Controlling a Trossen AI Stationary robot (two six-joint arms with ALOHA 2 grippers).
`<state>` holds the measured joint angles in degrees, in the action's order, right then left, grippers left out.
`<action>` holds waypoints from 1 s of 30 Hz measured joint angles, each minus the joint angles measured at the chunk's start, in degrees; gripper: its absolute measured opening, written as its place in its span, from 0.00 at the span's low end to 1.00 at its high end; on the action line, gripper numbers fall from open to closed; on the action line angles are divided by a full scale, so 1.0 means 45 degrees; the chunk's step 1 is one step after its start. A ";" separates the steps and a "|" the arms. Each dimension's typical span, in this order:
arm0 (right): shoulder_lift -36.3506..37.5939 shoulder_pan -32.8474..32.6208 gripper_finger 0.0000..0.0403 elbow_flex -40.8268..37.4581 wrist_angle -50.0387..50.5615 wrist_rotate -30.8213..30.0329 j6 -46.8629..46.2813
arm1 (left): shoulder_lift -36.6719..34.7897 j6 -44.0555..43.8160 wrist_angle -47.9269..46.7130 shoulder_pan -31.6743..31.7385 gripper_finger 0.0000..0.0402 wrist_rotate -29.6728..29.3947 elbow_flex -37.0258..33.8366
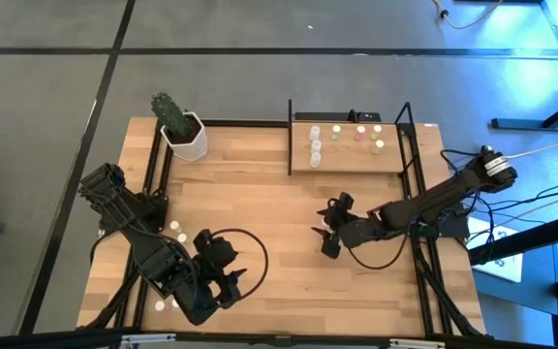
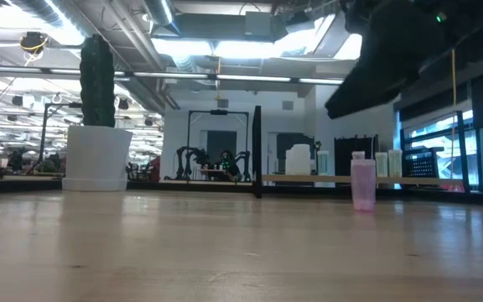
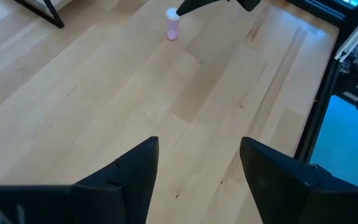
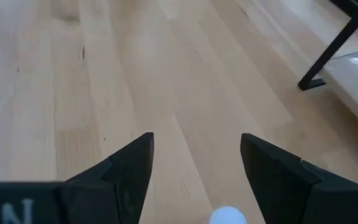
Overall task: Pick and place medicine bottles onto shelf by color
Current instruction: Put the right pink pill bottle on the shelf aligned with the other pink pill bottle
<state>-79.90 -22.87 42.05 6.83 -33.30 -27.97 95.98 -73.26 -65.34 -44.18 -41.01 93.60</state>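
While the right gripper [image 1: 325, 236] hovers with jaws spread mid-table, the high view shows several medicine bottles [image 1: 315, 146] already on the shelf [image 1: 347, 161] at the far side. Low down, a white-capped pink bottle [image 2: 362, 184] stands alone on the tabletop [image 2: 225, 252]. From the right wrist, a white cap [image 4: 229, 216] sits between the spread jaws; closing on it seems next. The left gripper [image 3: 197, 174] waits open, near left.

— What did we note of the arms themselves?
— Both were matte black and blocky, with black cables looping off them; the right arm [image 1: 434, 202] carried a pale ring at one joint.
— And each tool?
— Two dark, wedge-shaped fingers [image 3: 132, 174], faint pale lettering on the body behind.
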 joint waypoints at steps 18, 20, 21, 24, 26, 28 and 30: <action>0.0490 0.0254 0.60 0.4434 0.7297 0.5474 0.1823 | 0.0005 0.0409 -0.0498 0.0005 0.55 -0.0156 0.0000; 0.0485 0.0505 0.60 0.4434 0.7416 0.6014 0.1978 | 0.0005 0.0413 -0.0534 0.0005 0.55 -0.0333 0.0002; 0.0485 0.0677 0.60 0.4434 0.7561 0.6176 0.1983 | 0.0005 0.0418 -0.0534 0.0005 0.55 -0.0451 0.0000; 0.0412 0.1265 0.60 0.4429 0.8269 0.6276 0.1991 | 0.0005 0.0430 -0.0618 0.0005 0.55 -0.0646 0.0000; 0.0408 0.1719 0.60 0.4424 0.8375 0.6285 0.2176 | 0.0005 0.0452 -0.0684 0.0005 0.55 -0.0741 0.0000; 0.0412 0.2186 0.60 0.4429 0.8369 0.6326 0.2532 | 0.0005 0.0455 -0.0830 0.0007 0.55 -0.0994 0.0000; 0.0412 0.2636 0.60 0.4429 0.8334 0.6325 0.2846 | 0.0005 0.0452 -0.0909 0.0067 0.55 -0.1445 0.0001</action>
<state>-78.04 -11.01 61.98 44.34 -4.84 -15.16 96.01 -71.22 -69.43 -43.88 -47.52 93.61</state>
